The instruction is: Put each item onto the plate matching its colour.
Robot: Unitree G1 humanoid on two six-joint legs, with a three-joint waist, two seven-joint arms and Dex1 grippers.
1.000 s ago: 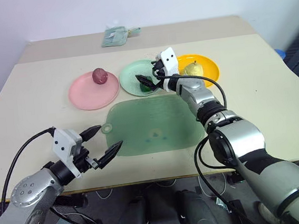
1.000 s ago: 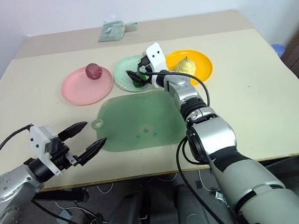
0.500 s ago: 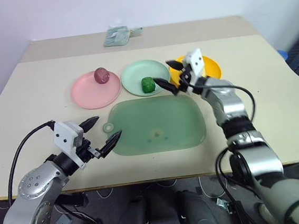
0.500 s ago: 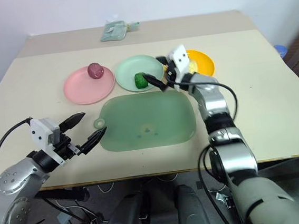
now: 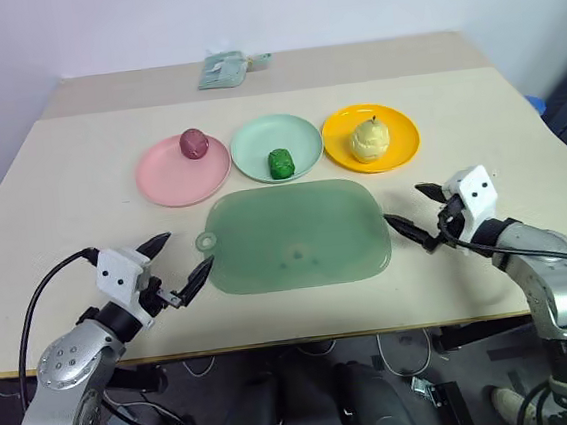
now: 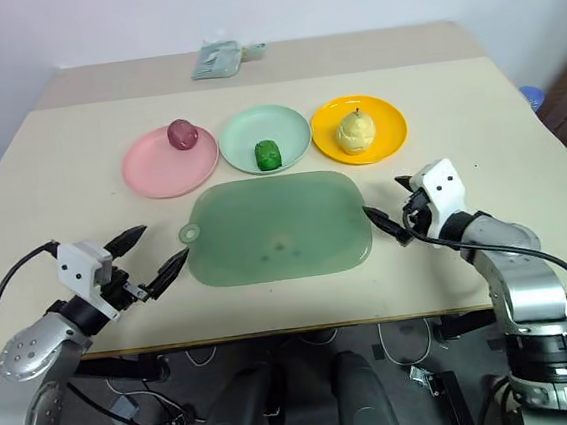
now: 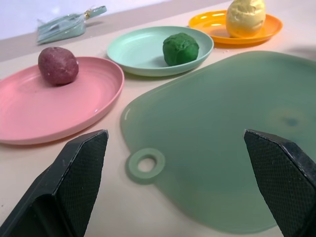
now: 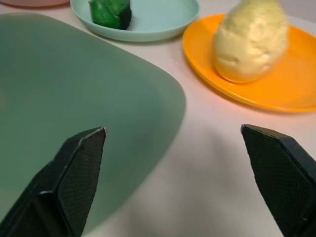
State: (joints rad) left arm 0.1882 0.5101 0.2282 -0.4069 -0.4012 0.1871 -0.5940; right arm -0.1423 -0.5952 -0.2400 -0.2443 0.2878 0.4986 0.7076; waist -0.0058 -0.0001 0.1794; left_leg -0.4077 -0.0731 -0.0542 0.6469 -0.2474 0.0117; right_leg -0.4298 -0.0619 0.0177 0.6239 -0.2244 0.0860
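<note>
A maroon round piece (image 5: 192,142) lies on the pink plate (image 5: 175,178). On the mint green plate (image 5: 301,137) sits a small dark green piece (image 5: 280,163). The pale yellow stemmed piece (image 5: 369,139) rests on the orange-yellow plate (image 5: 402,141). My left gripper (image 5: 178,268) hovers open near the table's front left, beside the board's ring handle, with nothing between its fingers. At the front right my right gripper (image 5: 414,215) stands open and empty, just off the board's right edge.
A translucent green board (image 5: 296,236) with a ring handle lies in the middle of the beige table (image 5: 78,162), in front of the plates. A small greenish packet (image 5: 221,69) rests at the far edge. A cable runs along each arm.
My right gripper has drawn back from the green plate toward the front right, leaving the green piece on that plate. My left gripper shifted slightly down and left.
</note>
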